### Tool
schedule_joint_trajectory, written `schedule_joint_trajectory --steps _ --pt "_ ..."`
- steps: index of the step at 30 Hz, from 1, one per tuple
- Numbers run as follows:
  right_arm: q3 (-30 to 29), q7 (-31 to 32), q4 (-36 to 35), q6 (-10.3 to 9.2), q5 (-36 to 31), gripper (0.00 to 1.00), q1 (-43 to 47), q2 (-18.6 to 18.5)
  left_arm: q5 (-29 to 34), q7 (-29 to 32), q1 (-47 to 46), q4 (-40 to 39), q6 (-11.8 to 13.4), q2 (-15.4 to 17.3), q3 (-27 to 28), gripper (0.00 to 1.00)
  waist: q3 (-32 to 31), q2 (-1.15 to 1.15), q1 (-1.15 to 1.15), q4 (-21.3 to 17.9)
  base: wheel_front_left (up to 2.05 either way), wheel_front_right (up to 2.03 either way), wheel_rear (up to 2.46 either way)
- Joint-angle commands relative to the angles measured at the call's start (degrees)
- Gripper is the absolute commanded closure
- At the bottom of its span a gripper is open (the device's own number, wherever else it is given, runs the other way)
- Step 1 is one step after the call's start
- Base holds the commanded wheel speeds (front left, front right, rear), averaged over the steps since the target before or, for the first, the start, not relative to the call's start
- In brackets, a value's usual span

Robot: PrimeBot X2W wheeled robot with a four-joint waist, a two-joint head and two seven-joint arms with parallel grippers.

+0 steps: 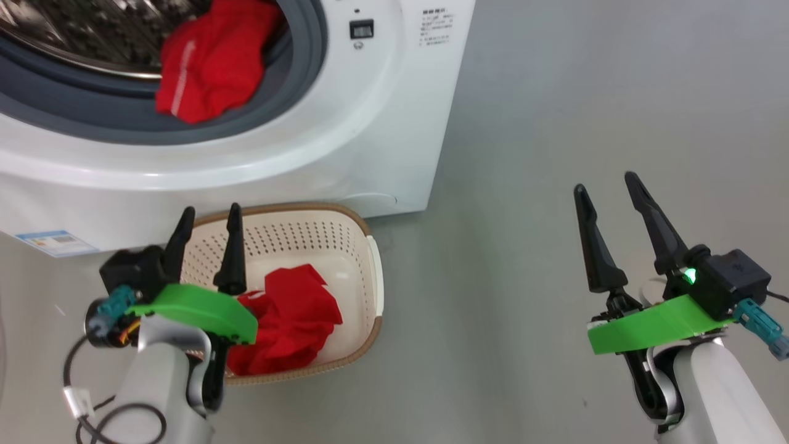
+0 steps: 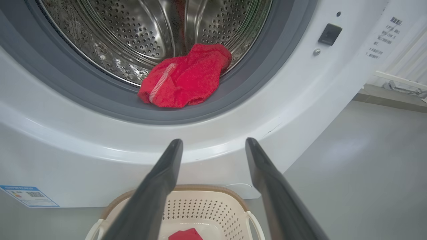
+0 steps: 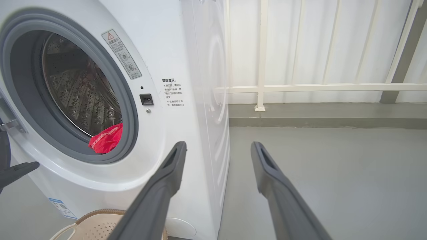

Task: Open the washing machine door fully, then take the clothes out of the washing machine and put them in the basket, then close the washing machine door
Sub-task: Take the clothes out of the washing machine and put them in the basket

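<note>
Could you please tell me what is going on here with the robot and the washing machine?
The robot is unloading the washing machine into the basket in front of it. One red garment lies in the basket; a second red garment sits on the grey gasket at the drum's mouth. The left tool hovers open and empty above the basket, and the right tool is open and empty over the floor.

A red garment (image 1: 209,61) with white trim lies on the grey gasket of the open white washer (image 1: 382,123); a second garment (image 1: 296,320) sits crumpled in the cream basket (image 1: 308,237) on the floor before it.
</note>
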Motion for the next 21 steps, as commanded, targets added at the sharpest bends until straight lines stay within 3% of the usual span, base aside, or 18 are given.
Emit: schedule_joint_trajectory --steps 1,3,21 --pt "0.59 -0.36 -1.03 0.35 -0.86 0.0 1.2 0.03 0.87 -0.69 1.9 -2.91 0.66 1.05 1.84 0.0 -2.65 0.0 0.0 1.31 0.0 0.0 0.0" --pt "-0.49 -0.36 -0.67 0.35 -1.04 0.0 1.7 0.03 2.25 -0.69 4.71 -7.32 0.96 0.82 2.13 0.0 -4.64 0.0 0.0 1.92 0.0 0.0 0.0" --pt "-3.95 -0.36 -0.85 0.35 -3.02 0.0 6.69 0.03 5.77 -0.7 14.77 -17.59 1.27 0.46 2.84 0.0 -12.5 0.0 0.0 3.82 0.0 0.0 0.0"
